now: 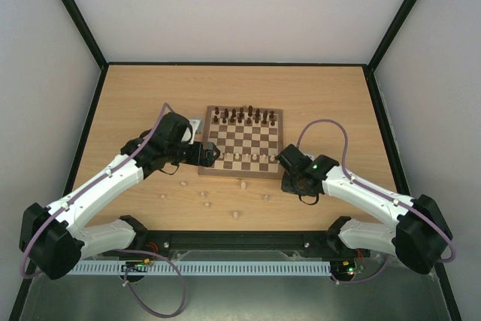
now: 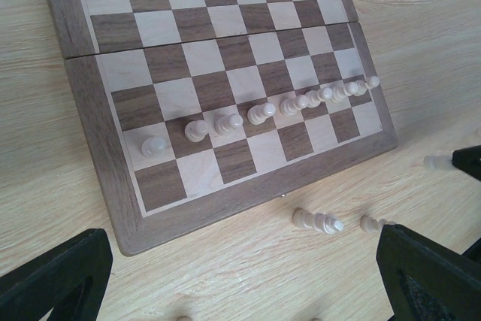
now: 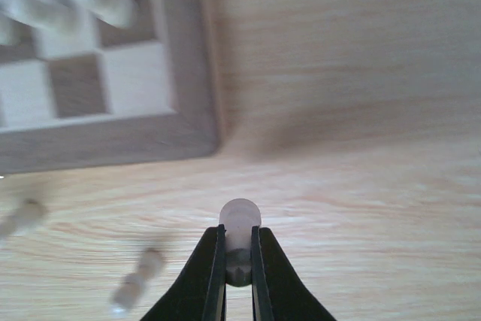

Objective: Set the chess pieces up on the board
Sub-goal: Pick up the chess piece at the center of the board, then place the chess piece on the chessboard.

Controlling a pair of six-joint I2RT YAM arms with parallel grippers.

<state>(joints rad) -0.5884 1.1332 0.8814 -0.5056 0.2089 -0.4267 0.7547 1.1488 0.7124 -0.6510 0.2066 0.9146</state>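
Right gripper [image 3: 239,232] is clamped on a pale piece [image 3: 240,217], pinched low on its body with the rounded head standing clear above the fingertips. It hangs over bare wood just off the board's right near corner. Left gripper [image 2: 240,261] stands wide apart and holds nothing, by the board's left near corner.

Table [image 1: 338,103]: light wood.

Board [image 2: 94,148]: sits mid-table and square to the edges.

Dark pieces [image 1: 242,116]: ranked along the board's side facing the far edge.

Pale pawns [image 2: 259,114]: one row, second rank from the near side. The rank behind them is unfilled.

Loose pale pieces [image 1: 204,195]: scattered between the board and the near edge, standing upright.

Judgement: the back rank is the work outstanding.

Risks:
- The hold is narrow, so the piece may pivot or slip on descent.
- Fingers lowered behind the pawn row may topple the pawns, which stand close.
- A piece released off upright may roll.
- Both arms crowd the near side of the board and could meet.
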